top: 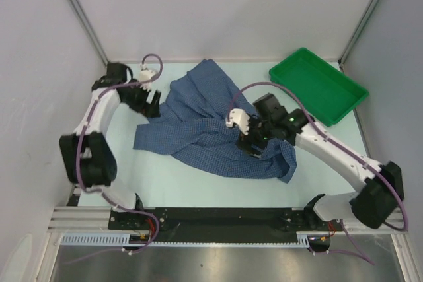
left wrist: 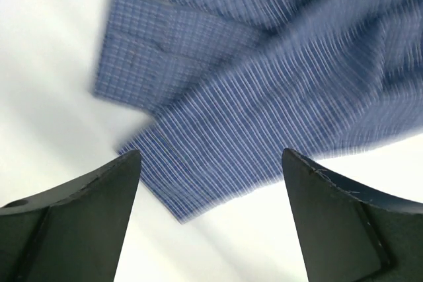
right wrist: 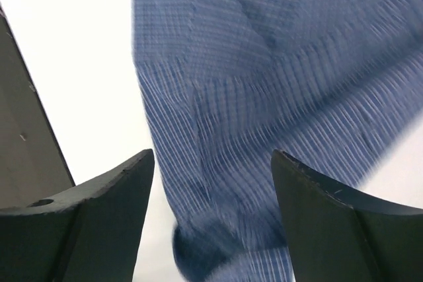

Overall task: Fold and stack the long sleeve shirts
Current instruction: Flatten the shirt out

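Shirt (top: 198, 130) lies crumpled mid-table, outside tray. Your green tray (top: 317, 87) sits far right, apart from shirt. Your left claw (top: 149, 101) spread wide at shirt's left edge; right claw (top: 250, 144) spread over shirt's right side, pinching nothing.

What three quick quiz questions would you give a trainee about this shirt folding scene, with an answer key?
1. True or false: the shirt is already folded into a neat rectangle.
2. Where on the table is the green tray? A) far right corner B) near left corner C) centre
3. Fill in: the left hand and the right hand both have their jaws ____.

Key: 1 false, it lies crumpled and spread out; 2 A; 3 open.
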Controlling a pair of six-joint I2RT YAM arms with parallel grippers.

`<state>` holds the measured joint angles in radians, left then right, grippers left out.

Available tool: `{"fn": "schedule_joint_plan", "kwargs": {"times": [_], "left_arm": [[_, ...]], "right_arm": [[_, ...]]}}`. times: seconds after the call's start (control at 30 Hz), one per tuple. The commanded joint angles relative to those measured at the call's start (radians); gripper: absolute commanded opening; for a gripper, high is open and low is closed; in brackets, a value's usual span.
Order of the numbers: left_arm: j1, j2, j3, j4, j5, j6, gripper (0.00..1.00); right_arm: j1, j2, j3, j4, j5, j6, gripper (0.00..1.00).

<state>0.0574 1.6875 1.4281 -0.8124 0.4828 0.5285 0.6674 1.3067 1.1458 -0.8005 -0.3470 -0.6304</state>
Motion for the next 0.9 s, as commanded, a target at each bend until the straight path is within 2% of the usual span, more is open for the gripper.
{"fn": "schedule_joint_plan", "kwargs": {"times": [0.0,0.13,0.33,0.47,0.57,0.6,0.67,0.7,0.73,0.8,0.87], "left_arm": [[-0.013,-0.241,-0.298,-0.005,0.082,0.185,0.94],[-0.008,-0.305,-0.530,0.088,0.018,0.195,0.94],[-0.008,-0.259,-0.630,0.234,-0.105,0.160,0.93],[-0.008,-0.197,-0.640,0.294,-0.182,0.153,0.85],[-0.007,-0.147,-0.633,0.326,-0.245,0.143,0.63],[-0.007,-0.140,-0.630,0.331,-0.248,0.140,0.47],[-0.007,-0.141,-0.623,0.334,-0.247,0.130,0.37],[-0.008,-0.143,-0.620,0.335,-0.245,0.125,0.20],[-0.011,-0.144,-0.614,0.335,-0.248,0.119,0.10],[-0.010,-0.149,-0.600,0.312,-0.236,0.113,0.00],[-0.011,-0.181,-0.569,0.280,-0.214,0.104,0.00]], "right_arm": [[0.104,0.170,0.055,0.144,-0.015,0.126,0.76],[0.147,0.325,0.106,0.276,0.031,0.188,0.74],[0.166,0.495,0.181,0.320,0.098,0.215,0.71],[0.161,0.531,0.178,0.334,0.160,0.207,0.69],[0.147,0.523,0.175,0.327,0.166,0.210,0.69],[0.143,0.517,0.177,0.322,0.163,0.213,0.70],[0.127,0.500,0.180,0.314,0.149,0.224,0.70],[0.124,0.497,0.181,0.311,0.145,0.228,0.70],[0.117,0.493,0.187,0.307,0.138,0.230,0.71],[0.097,0.476,0.189,0.299,0.122,0.244,0.71],[0.071,0.462,0.186,0.299,0.085,0.258,0.74]]}}
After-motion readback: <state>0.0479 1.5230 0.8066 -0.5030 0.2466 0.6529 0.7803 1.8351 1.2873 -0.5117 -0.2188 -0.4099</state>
